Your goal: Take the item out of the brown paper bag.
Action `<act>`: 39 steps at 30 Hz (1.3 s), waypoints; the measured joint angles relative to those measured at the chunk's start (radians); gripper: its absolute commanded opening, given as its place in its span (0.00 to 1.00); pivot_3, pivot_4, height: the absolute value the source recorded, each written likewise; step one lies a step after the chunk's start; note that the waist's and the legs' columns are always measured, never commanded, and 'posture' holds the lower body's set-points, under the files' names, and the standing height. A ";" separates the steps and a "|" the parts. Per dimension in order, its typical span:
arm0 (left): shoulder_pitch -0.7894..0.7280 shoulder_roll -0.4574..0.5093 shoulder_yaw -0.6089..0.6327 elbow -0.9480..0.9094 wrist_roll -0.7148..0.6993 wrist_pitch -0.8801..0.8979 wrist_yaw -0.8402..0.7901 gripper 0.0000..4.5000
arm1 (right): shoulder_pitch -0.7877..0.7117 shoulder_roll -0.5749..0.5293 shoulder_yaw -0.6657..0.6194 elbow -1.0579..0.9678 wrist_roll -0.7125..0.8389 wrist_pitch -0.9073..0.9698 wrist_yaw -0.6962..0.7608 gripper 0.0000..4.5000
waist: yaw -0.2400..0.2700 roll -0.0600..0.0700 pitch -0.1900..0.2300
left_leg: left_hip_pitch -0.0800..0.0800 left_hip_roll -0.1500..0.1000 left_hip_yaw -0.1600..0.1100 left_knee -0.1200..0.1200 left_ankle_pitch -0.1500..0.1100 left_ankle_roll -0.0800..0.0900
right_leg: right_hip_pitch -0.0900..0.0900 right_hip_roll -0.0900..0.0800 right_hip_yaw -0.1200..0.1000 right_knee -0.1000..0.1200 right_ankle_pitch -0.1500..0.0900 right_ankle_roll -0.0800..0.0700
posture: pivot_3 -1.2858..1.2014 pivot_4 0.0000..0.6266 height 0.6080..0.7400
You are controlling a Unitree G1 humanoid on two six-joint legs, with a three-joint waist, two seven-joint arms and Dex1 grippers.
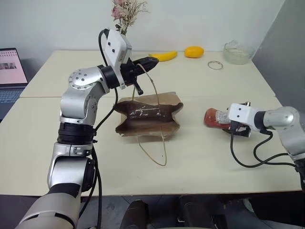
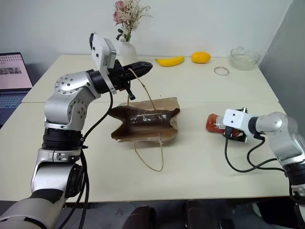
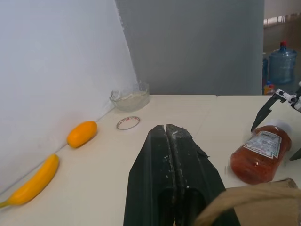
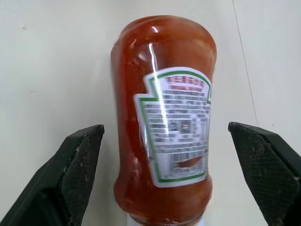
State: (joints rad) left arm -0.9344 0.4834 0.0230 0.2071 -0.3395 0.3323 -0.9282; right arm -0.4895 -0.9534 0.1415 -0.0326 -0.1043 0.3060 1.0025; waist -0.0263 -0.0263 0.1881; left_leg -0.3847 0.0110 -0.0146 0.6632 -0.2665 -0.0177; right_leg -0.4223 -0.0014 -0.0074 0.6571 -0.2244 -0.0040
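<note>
The brown paper bag (image 1: 148, 114) lies on the table's middle with its mouth facing me. One cord handle (image 1: 151, 83) is pulled up from it to my left gripper (image 1: 151, 61), which is shut on the cord above the bag's far edge. The other handle (image 1: 153, 155) lies loose on the table in front. The item, a red sauce bottle (image 1: 215, 117) with a white label, lies on its side on the table to the right of the bag. My right gripper (image 4: 164, 128) is open, its fingers (image 4: 77, 160) standing wide on either side of the bottle (image 4: 162, 117) without touching it.
Along the far edge are a banana (image 1: 164, 56), an orange fruit (image 1: 194, 51), a glass bowl (image 1: 237, 52), a small ring (image 1: 215, 65) and a vase of dried flowers (image 2: 127, 47). A laptop (image 1: 10, 71) stands at the left.
</note>
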 measured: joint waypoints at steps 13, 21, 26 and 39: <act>-0.224 0.008 -0.058 0.479 0.165 -0.227 -0.047 0.36 | 0.057 0.413 -0.245 -0.695 0.520 0.563 -0.321 1.00 | 0.001 0.000 0.000 | 0.000 -0.001 -0.007 0.000 0.000 -0.001 | 0.001 -0.001 -0.002 0.000 0.000 0.000 | 0.52 0.24 1.00; -0.276 0.041 -0.074 0.629 0.218 -0.302 -0.155 0.93 | 0.048 0.423 -0.191 -0.681 0.521 0.579 -0.415 1.00 | -0.001 0.000 0.000 | -0.004 -0.001 -0.006 0.000 0.000 0.000 | -0.001 0.000 -0.002 -0.001 -0.001 0.001 | 0.52 0.24 1.00; -0.258 0.107 -0.077 0.589 0.230 -0.298 -0.203 0.99 | 0.049 0.413 -0.169 -0.663 0.521 0.561 -0.417 1.00 | -0.003 0.000 0.000 | -0.005 0.000 -0.007 0.000 0.000 0.000 | -0.002 0.001 -0.003 0.000 -0.001 0.001 | 0.52 0.24 1.00; 0.041 0.231 0.119 0.104 0.117 -0.007 -0.061 0.99 | 0.092 0.421 -0.139 -0.583 0.485 0.413 -0.442 1.00 | -0.002 -0.001 0.000 | -0.004 0.001 -0.010 0.001 0.000 0.000 | -0.002 -0.003 -0.001 0.001 -0.001 0.001 | 0.52 0.24 1.00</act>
State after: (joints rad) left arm -0.8929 0.7144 0.1420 0.3108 -0.2228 0.3249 -0.9891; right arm -0.3976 -0.5320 0.0021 -0.6155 0.3804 0.7186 0.5609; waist -0.0285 -0.0268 0.1882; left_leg -0.3889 0.0119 -0.0248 0.6637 -0.2661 -0.0182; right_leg -0.4240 -0.0040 -0.0087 0.6579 -0.2252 -0.0032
